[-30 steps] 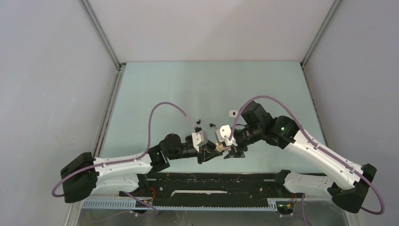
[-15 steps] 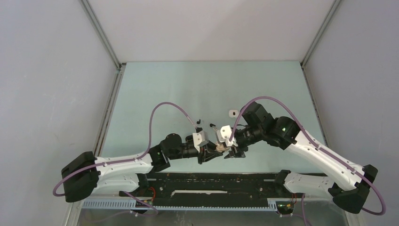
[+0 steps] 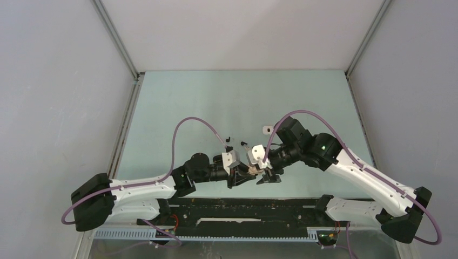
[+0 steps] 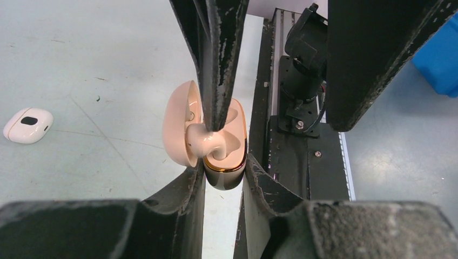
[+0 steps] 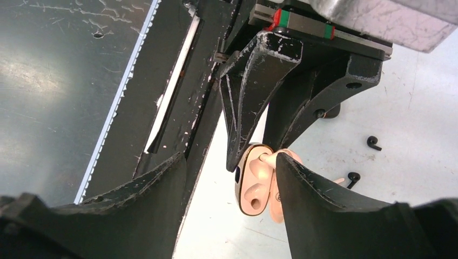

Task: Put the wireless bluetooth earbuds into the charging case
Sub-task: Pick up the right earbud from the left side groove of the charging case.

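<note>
Case (image 4: 229, 168), beige, lid open: pinched between your left fingers (image 4: 181, 202). Beige earbud (image 4: 208, 143): at the case's mouth, one of your spread right fingers (image 4: 216, 65) pressing it. Hazard: a skewed push likely pops it onto the tabletop (image 4: 81, 65) or twists the case loose.

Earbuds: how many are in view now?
3. One beige earbud sits in the open case, against the right tool; two black earbuds lie loose on the table. More may hide in the case.
</note>
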